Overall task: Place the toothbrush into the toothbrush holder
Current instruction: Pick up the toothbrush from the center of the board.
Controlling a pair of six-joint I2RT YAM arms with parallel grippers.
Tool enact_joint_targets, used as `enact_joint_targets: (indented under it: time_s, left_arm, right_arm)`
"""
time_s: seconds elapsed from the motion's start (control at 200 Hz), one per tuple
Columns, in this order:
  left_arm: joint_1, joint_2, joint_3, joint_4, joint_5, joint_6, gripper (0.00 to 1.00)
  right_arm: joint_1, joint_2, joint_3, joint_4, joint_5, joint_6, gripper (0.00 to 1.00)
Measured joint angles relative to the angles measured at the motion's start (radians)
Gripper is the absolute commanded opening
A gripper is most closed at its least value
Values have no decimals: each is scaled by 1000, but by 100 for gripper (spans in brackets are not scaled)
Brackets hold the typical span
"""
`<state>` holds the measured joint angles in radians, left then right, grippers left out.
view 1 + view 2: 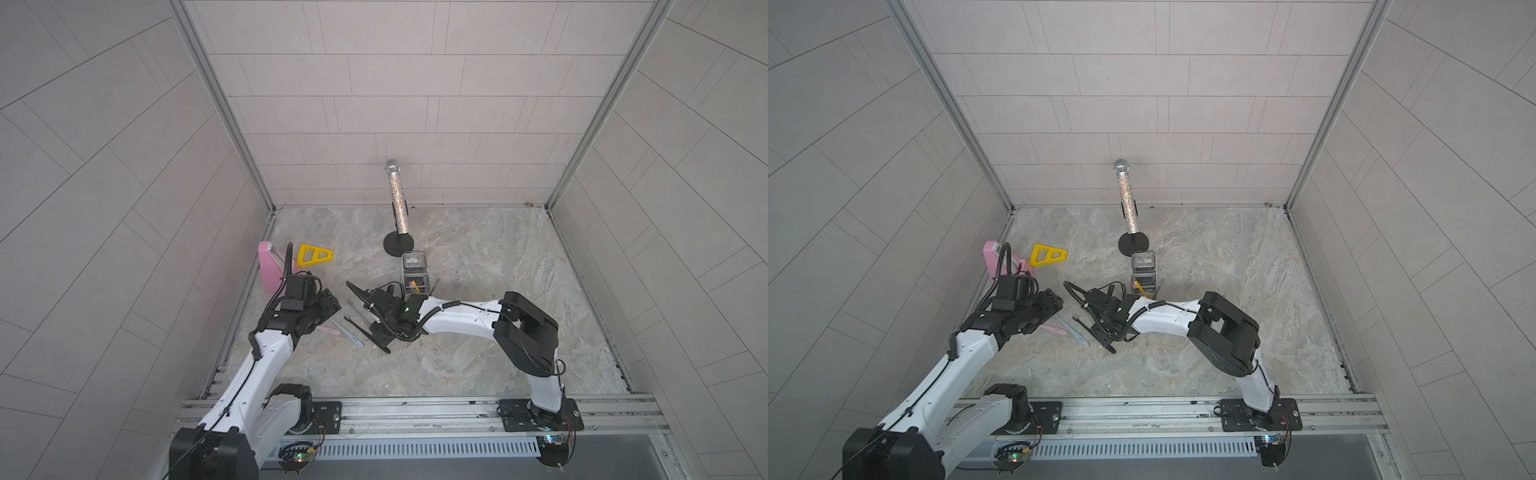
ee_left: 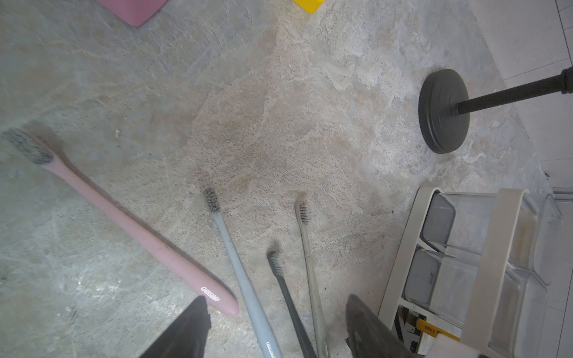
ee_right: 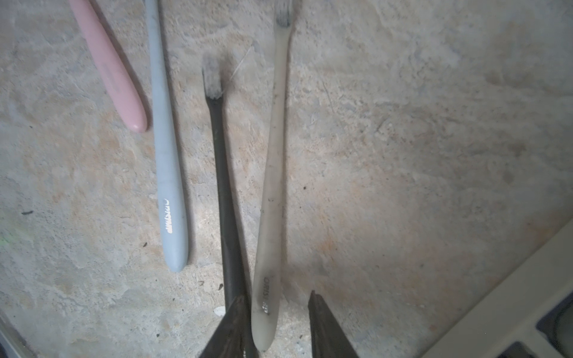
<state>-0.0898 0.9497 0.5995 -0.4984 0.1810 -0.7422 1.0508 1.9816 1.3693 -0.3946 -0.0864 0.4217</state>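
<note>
1. The pink toothbrush [image 2: 124,223] carries a white brand word near the butt of its handle, and it reads roughly "ORISMP".
2. The grey-blue toothbrush [image 3: 167,139] lies on the desk at about 8 o'clock from the toothbrush holder [image 1: 413,270] and bears the same white word on its handle.
3. The cream toothbrush [image 3: 273,186] shows faint letters starting "ORIS"; the rest is too blurred to read.
4. A yellow tag [image 2: 431,329] at the holder's 6 o'clock end shows dark digits, seemingly "3460".
</note>
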Motion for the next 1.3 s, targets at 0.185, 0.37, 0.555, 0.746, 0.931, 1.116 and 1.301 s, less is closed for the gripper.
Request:
enact_joint_targets:
  time_s: [0.185,0.37,0.555,0.746,0.931,1.116,1.301]
  left_arm:
    - [0,0,0,0,2,0,73]
    - [0,0,0,0,2,0,73]
    - [0,-2,0,-2,2,0,73]
    - [0,-2,0,-3,3,1,80]
    - [0,0,0,-3,27,2,83]
    - [-7,0,1,1,61,1,83]
    - [-61,-3,1,31,80,-21,83]
  right_arm:
    - [1,42,53,-17,9,-11,37]
    - [2,115,134,-31,26,-34,36]
    - [8,155,169,-47,64,-62,18]
    - [14,151,157,-28,90,-66,9]
    - [14,121,107,15,86,-60,9]
    - [11,35,29,23,68,-40,9]
    - [4,-76,13,39,42,-24,9]
